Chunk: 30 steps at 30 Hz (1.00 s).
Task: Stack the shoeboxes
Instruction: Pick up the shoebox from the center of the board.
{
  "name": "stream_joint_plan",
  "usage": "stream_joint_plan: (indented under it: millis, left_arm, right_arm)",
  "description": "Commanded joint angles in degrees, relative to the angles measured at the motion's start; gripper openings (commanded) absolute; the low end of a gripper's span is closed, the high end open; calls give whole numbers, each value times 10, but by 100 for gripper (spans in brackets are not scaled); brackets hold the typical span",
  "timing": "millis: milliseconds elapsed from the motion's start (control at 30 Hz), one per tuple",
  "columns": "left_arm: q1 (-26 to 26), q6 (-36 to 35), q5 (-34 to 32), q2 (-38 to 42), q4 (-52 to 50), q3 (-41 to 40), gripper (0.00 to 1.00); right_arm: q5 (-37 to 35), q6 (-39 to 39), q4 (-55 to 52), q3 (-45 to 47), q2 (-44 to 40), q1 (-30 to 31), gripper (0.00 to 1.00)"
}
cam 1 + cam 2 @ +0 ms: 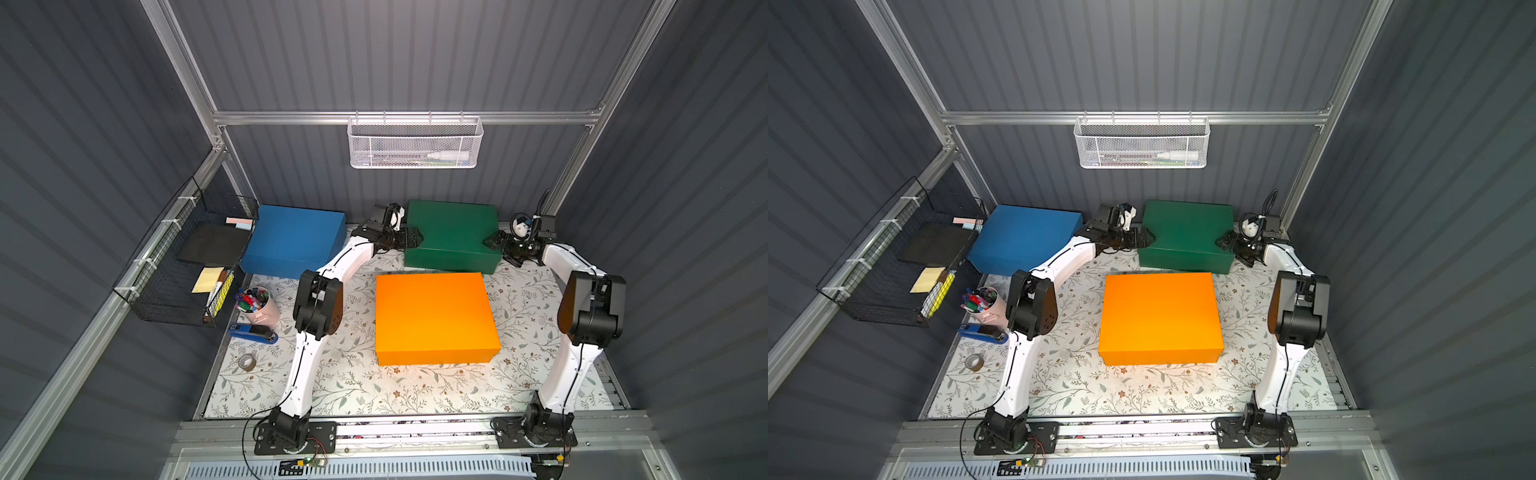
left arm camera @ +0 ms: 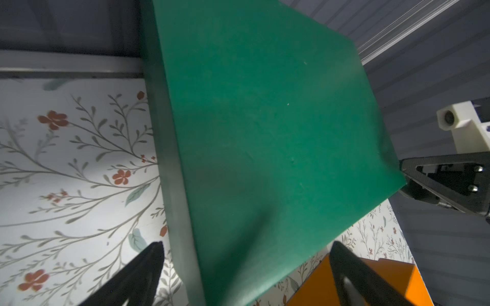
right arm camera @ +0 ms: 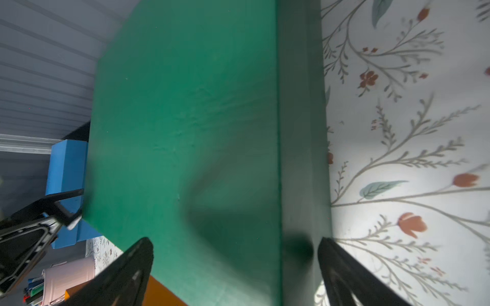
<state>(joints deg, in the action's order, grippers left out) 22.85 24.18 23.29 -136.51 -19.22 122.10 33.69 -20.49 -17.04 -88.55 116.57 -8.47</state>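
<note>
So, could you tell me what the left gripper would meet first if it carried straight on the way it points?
The green box. The left gripper, jaws open, points straight at the box's end, which looks right at its fingertips. Whether they touch is unclear.

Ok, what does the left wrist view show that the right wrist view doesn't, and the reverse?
Only the left wrist view: the right gripper.
Only the right wrist view: the blue cardboard shoebox, the pink cup of markers and the left gripper.
Both: the dark green cardboard shoebox filling most of the frame, the floral table mat, and a corner of the bright orange cardboard shoebox.
</note>
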Motion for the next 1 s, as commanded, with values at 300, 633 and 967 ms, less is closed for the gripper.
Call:
stream_joint_plan:
  millis: [300, 633, 967]
  left_arm:
    - [5, 49, 76, -68, 30, 70, 100]
    - [29, 42, 120, -58, 75, 89, 100]
    - [36, 24, 111, 28, 75, 44, 100]
  right_arm:
    - [68, -8, 8, -50, 47, 16, 99]
    - [96, -45, 30, -70, 32, 35, 99]
    - [100, -97, -4, -106, -26, 48, 98]
